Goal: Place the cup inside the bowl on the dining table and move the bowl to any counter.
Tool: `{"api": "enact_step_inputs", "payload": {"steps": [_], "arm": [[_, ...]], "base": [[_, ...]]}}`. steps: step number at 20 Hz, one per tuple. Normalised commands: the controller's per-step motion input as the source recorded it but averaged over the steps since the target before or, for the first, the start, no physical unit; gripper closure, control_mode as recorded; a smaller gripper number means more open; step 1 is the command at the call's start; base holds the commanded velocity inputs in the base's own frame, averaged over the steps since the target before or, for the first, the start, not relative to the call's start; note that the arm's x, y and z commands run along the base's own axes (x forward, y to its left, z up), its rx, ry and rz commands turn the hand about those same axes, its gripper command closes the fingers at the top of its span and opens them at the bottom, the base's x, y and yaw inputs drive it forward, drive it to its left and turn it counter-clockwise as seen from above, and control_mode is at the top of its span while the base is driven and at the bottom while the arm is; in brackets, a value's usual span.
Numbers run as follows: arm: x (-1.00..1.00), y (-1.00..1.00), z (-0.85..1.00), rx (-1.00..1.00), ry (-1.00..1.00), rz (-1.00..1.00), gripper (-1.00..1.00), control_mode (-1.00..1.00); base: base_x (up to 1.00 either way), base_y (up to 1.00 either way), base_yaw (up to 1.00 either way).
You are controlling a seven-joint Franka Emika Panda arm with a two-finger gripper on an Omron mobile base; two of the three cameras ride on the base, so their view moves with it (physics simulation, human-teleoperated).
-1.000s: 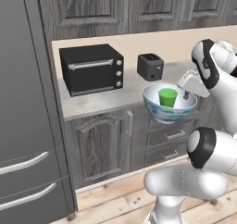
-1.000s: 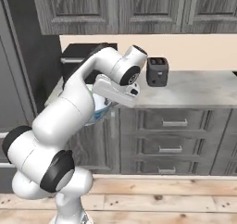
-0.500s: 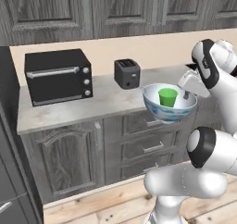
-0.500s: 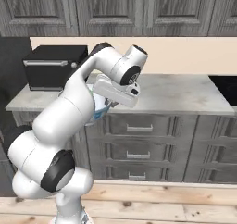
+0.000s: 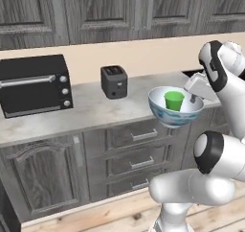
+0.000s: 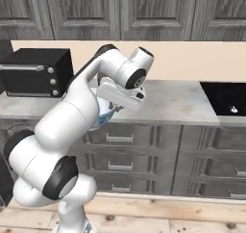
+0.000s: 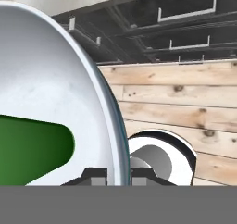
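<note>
Right now my gripper [image 7: 115, 174] has its two dark fingers pinched on the rim of the round wide bowl [image 5: 174, 112], white inside and pale blue patterned outside, one finger inside the wall and one outside. I see the bowl held up in the air, off any surface, just in front of the near edge of the light grey marble-look counter [image 5: 91, 106] and above its grey wood drawers [image 5: 139, 149]. The small bright green tumbler cup [image 5: 174, 100] stands upright inside the bowl, near its middle. On the counter, well to the left, sits a black toaster oven [image 5: 33, 85], with a small black toaster [image 5: 114, 82] between it and the bowl. Further right along the countertop I can see a black inset cooktop [image 6: 225, 98].
</note>
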Motion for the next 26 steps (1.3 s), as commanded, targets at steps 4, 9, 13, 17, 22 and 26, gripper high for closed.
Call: {"api": "enact_step_inputs", "payload": {"steps": [4,9,13,17,22,26], "arm": [[0.00,0.00,0.00,0.00,0.00,0.00,1.00,1.00],[0.00,0.00,0.00,0.00,0.00,0.00,1.00,1.00],[0.00,0.00,0.00,0.00,0.00,0.00,1.00,1.00],[0.00,0.00,0.00,0.00,0.00,0.00,1.00,1.00],[0.00,0.00,0.00,0.00,0.00,0.00,1.00,1.00],[0.00,0.00,0.00,0.00,0.00,0.00,1.00,1.00]], "base": [[0.55,-0.31,0.04],[0.52,-0.22,0.03],[0.47,-0.29,0.02],[0.42,-0.46,0.02],[0.55,-0.45,0.03],[0.43,-0.38,0.03]]}}
